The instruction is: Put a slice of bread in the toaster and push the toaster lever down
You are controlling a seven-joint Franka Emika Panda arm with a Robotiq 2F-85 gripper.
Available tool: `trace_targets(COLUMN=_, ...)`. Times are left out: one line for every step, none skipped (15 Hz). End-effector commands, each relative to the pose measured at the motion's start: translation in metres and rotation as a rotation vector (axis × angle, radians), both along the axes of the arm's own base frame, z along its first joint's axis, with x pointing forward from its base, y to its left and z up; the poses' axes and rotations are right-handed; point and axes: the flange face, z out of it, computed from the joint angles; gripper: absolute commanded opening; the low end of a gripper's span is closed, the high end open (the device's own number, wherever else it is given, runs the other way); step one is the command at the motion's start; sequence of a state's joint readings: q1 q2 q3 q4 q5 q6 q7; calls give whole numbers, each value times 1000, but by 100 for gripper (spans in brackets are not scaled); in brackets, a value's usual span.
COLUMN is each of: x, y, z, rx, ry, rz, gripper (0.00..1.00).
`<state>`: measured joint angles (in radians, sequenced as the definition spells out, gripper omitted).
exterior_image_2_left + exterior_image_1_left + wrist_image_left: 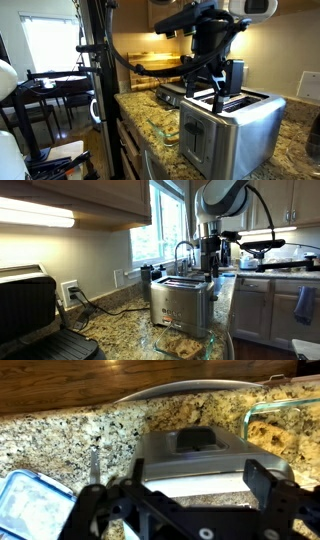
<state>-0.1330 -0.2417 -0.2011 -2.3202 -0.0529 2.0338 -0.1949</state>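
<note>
Side-on exteriors, overhead wrist, shared toaster

The toaster is brushed silver steel with small dark controls. The bench is granite speckled tan, brown and black. The grill press and the tool are black. A container lid is pale blue.
</note>
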Motion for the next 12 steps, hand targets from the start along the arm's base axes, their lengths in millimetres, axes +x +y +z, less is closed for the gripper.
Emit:
trace_targets(x=-20, y=-1, z=0, rx=14, ry=-25, rz=9, gripper=100)
trace_targets(x=-25, y=-1, z=-1, rx=15, ry=-23, rz=10, gripper=100)
trace_targets(x=-26, y=0, z=-3, rx=14, ry=-22, rz=12, gripper=100)
trace_targets(x=-29, y=0, z=-4, rx=14, ry=-20, rz=11, gripper=100)
trace_targets(x=-29, y=1, z=-6, rx=17, ry=-17, rz=12, gripper=100)
trace_targets(x=-32, y=2, z=-7, rx=18, ry=-15, rz=14, gripper=100)
trace_targets(x=-30, y=4, z=-9, rx=21, ry=-10, rz=12, gripper=100)
trace_targets(x=-32, y=4, z=-9, rx=23, ry=-4, rz=12, gripper=100)
trace_targets(x=-18, y=4, z=-11, rx=17, ry=20, rz=3, gripper=100)
trace_targets(x=-19, y=4, z=-12, rx=18, ry=22, rz=3, gripper=100)
trace_targets(x=-19, y=4, z=-12, rx=18, ry=22, rz=3, gripper=100)
trace_targets(x=-19, y=4, z=-12, rx=18, ry=22, rz=3, gripper=100)
